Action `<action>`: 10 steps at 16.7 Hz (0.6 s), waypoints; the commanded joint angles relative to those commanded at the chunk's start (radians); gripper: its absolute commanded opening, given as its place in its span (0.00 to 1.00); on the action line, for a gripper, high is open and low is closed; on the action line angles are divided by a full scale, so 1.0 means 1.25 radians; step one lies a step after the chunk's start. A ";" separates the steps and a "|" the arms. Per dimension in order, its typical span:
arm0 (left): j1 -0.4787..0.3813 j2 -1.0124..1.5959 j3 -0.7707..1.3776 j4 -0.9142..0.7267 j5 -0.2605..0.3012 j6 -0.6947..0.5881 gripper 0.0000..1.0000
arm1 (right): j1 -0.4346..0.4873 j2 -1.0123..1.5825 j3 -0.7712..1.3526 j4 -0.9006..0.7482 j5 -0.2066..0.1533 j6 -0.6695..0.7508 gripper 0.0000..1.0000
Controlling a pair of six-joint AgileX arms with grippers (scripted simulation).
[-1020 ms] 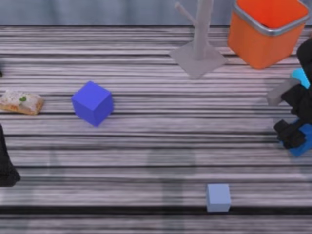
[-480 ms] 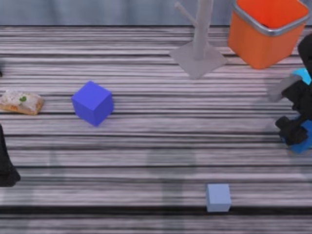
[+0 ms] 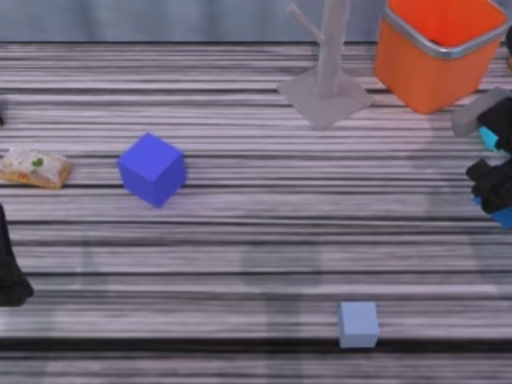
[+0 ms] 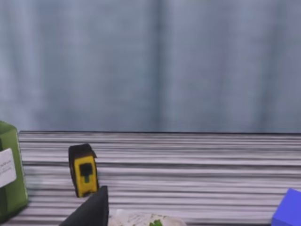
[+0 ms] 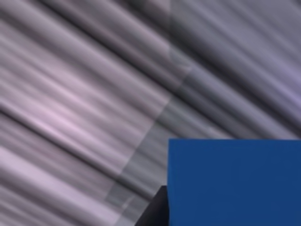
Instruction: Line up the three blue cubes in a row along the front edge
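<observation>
Your right tool [image 3: 494, 186] is at the far right side of the grey striped table [image 3: 256, 240], and it is pinching the medium royal-blue cube [image 3: 504, 216]. You can see only a bit of that cube below the black fingers in the top view. In the right wrist view the medium royal-blue cube [image 5: 234, 181] fills one corner, with a dark finger [image 5: 153, 212] against its side and the striped table behind it.

The large indigo-violet cube [image 3: 152, 169] sits on the left half of the table, turned at a slant, well away from the front edge. You can see a corner of it in the left wrist view too [image 4: 288, 210].

The small pale grey-blue cube [image 3: 358, 324] sits right at the dark line of the front edge [image 3: 200, 346], to the right of the middle.

Your left tool [image 3: 12, 276] is parked at the left side of the table, and you cannot tell if it is spread or pressed together.

A slice of toast with a green bit on top [image 3: 32, 166] lies near the left side. A grey stand with pegs [image 3: 326, 84] and an orange bucket with a metal rim [image 3: 436, 50] are at the back. The left wrist view shows a yellow and black tape measure [image 4: 83, 170] and a green box [image 4: 11, 178]
</observation>
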 joint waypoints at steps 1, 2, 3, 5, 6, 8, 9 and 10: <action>0.000 0.000 0.000 0.000 0.000 0.000 1.00 | 0.000 0.000 0.000 0.000 0.000 0.000 0.00; 0.000 0.000 0.000 0.000 0.000 0.000 1.00 | -0.004 0.003 -0.002 0.002 0.000 0.001 0.00; 0.000 0.000 0.000 0.000 0.000 0.000 1.00 | -0.003 0.003 -0.001 0.002 0.000 0.002 0.00; 0.000 0.000 0.000 0.000 0.000 0.000 1.00 | 0.014 0.007 0.005 -0.002 0.000 0.028 0.00; 0.000 0.000 0.000 0.000 0.000 0.000 1.00 | 0.031 0.009 0.009 -0.005 0.001 0.053 0.00; 0.000 0.000 0.000 0.000 0.000 0.000 1.00 | 0.079 0.015 0.018 -0.012 0.002 0.126 0.00; 0.000 0.000 0.000 0.000 0.000 0.000 1.00 | 0.108 0.017 0.022 -0.017 0.003 0.175 0.00; 0.000 0.000 0.000 0.000 0.000 0.000 1.00 | 0.141 0.020 0.026 -0.022 0.004 0.231 0.00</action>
